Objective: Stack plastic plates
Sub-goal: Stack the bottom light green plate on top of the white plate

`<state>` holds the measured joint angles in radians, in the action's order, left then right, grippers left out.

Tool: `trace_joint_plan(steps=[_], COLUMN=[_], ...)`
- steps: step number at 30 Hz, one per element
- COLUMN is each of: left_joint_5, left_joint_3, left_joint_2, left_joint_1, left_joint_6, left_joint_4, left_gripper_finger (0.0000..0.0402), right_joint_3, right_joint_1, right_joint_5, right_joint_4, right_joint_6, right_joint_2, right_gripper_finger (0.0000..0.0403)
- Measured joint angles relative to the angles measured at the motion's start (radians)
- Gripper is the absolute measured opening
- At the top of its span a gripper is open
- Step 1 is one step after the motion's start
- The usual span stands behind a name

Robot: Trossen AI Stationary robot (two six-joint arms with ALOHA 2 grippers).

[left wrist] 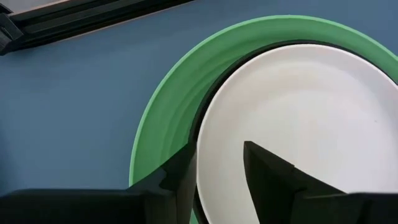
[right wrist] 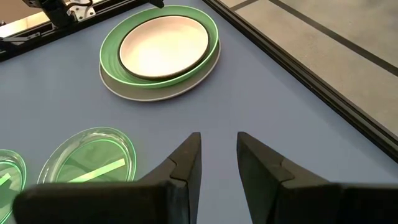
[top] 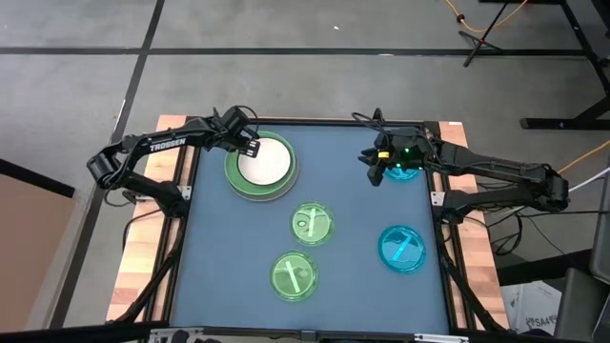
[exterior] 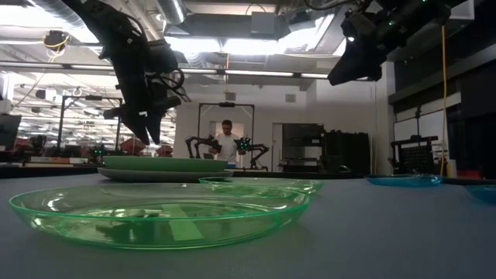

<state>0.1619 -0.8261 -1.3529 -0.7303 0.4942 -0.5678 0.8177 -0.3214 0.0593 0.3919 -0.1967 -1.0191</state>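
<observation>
your stack sits at the table's far left: white plate [top: 264, 160] on top, a black plate's rim [left wrist: 200, 109] just showing beneath it, then the light green plate [top: 233, 171], and a grey plate [right wrist: 121, 87] at the bottom, nested and flat.

left gripper [top: 252, 148] hangs over the stack's far-left edge. in the left wrist view its fingers are parted with the white plate's rim below the gap; nothing is clamped, so read it as released.

right gripper [top: 375, 173] is raised over the far right of the table beside a small cyan plate [top: 405, 168]. its fingers stand apart in the right wrist view and hold nothing.

still loose on the table: two small translucent green plates [top: 312, 222] [top: 293, 275] near the middle, well apart from the stack, and a second cyan plate [top: 402, 247] at the near right.

handling judgement: you should expect thin, rigid plastic, very light and smooth, so likely slippery between the pads and liable to skate on the table when nudged. the small ones lie flat and shallow; the only hold is the raised rim, one finger inside and one outside. pinch gently: a hard squeeze may flip or crack so thin a lip. set each down centred or it will slide off the white plate.
</observation>
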Motion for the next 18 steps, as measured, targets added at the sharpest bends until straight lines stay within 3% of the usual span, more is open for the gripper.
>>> trace_joint_plan(steps=[10,18], left_joint_5=[0.003,0.001], left_joint_3=[0.000,0.000], left_joint_2=[0.101,0.203], left_joint_1=[0.020,0.170], left_joint_6=[0.015,0.084], left_joint_4=[0.001,0.011], left_gripper_finger=[0.0125,0.0125], right_joint_3=[0.000,0.000], right_joint_1=[0.000,0.000], right_joint_5=[0.000,0.000], right_joint_4=[0.022,0.022], right_joint_6=[0.000,0.000], right_joint_2=[0.000,0.000], right_gripper_finger=[0.0092,0.0092])
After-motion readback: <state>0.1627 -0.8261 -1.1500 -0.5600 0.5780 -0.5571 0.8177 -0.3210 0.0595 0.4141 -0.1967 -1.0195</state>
